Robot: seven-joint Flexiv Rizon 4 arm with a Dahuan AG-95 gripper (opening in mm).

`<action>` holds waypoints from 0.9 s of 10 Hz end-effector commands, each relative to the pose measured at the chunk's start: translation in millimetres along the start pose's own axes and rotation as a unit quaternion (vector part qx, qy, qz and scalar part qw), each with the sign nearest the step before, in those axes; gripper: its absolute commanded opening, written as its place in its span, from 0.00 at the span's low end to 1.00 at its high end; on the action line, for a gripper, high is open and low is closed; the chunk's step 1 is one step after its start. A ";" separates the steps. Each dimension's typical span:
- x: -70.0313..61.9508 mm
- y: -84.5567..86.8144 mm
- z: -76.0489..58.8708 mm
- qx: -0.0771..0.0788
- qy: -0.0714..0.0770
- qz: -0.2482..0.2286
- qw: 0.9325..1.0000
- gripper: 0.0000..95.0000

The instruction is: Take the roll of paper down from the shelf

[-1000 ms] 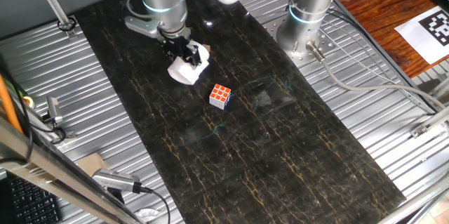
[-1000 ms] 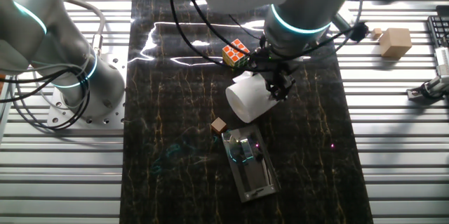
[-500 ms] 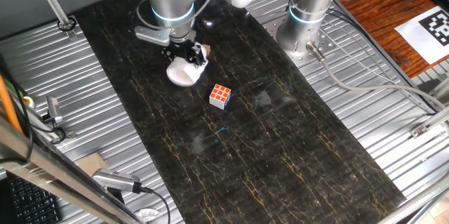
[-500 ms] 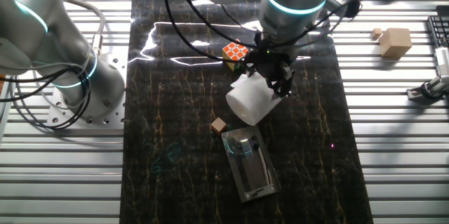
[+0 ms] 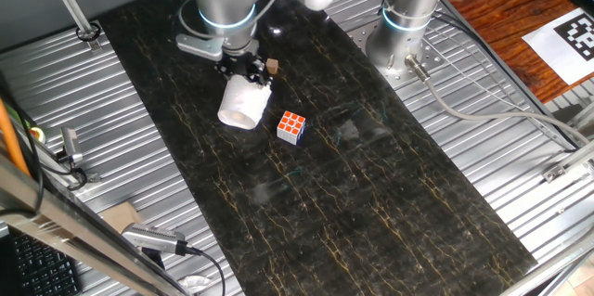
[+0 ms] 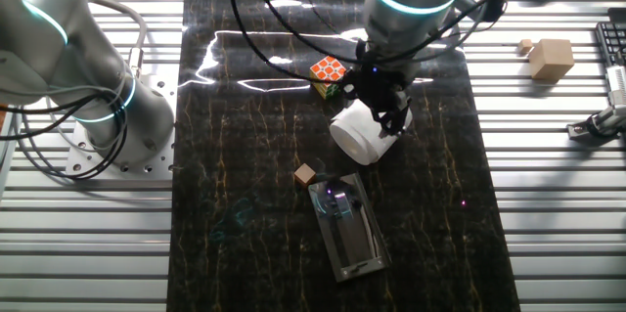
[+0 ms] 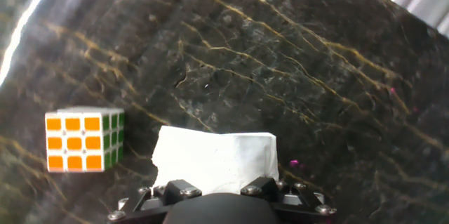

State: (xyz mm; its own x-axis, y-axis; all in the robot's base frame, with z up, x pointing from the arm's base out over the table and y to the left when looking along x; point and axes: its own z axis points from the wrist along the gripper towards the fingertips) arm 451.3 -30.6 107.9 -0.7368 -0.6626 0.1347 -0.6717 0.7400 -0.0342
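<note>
The roll of paper (image 5: pixel 242 107) is a fat white cylinder, tilted, low over the dark marbled tabletop. My gripper (image 5: pixel 249 77) is shut on one end of it. In the other fixed view the fingers (image 6: pixel 388 116) clamp the roll (image 6: pixel 359 136) at its right rim. In the hand view the roll (image 7: pixel 214 157) fills the space between the jaws of my gripper (image 7: pixel 216 186), and the fingertips are hidden behind it. I cannot tell whether the roll touches the table.
The orange-and-white puzzle cube (image 5: pixel 291 127) lies just right of the roll and shows left in the hand view (image 7: pixel 83 140). A small tan block (image 6: pixel 306 173) and a grey metal plate (image 6: pixel 344 226) lie near the roll. A second arm's base (image 5: pixel 401 32) stands at the back.
The gripper has shifted a little with the roll in it. The roll has swung and now is on its side, lower toward the table. The cube has not moved.
</note>
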 end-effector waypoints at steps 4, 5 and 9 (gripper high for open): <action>21.0 4.8 -24.6 -0.026 -0.011 0.108 0.994 0.00; 21.9 4.3 -25.3 -0.043 -0.002 0.134 0.990 0.00; 16.1 1.8 -30.2 -0.064 0.017 0.146 0.987 0.00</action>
State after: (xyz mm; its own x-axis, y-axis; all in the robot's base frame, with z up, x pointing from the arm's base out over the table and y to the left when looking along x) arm 440.1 -37.0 139.1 -0.8921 -0.4215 0.1628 -0.4205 0.9063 0.0425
